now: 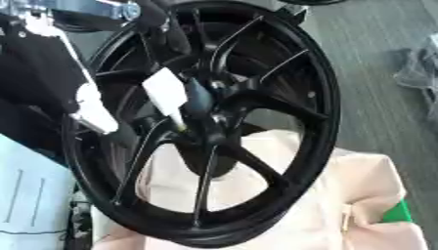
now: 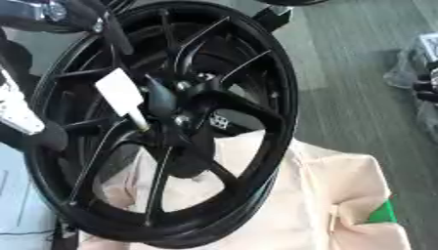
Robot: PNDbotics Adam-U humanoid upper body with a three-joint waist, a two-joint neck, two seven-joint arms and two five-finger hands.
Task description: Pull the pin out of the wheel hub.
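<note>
Pin (image 1: pixel 167 95) sits at hub (image 1: pixel 205 105) of wheel (image 1: pixel 317 97), white tab up-left, shaft slanting down-right into hub; left hand (image 1: pixel 158 22) is up-left of it, nearer, fingers reaching down, closure unclear; right hand not visible; pull up-left along shaft.

Wheel (image 1: pixel 214 122) lying face up, tilted, filling the middle of both views. Hub (image 1: pixel 205 105) at its centre, spokes running out to the rim. Pin (image 2: pixel 137 118) stuck in the hub's left side — tag (image 2: pixel 120 91) on its outer end, up and to the left. Left hand (image 1: pixel 163 24) reaching in from the upper left corner, over the spokes up and left of the hub, just up and left of the tag. Cloth (image 1: pixel 351 195) under and behind the wheel's lower half, spreading right. Floor (image 1: pixel 376 49) beyond, to the right — wrapped bundle (image 2: pixel 419 73) at its right edge.
</note>
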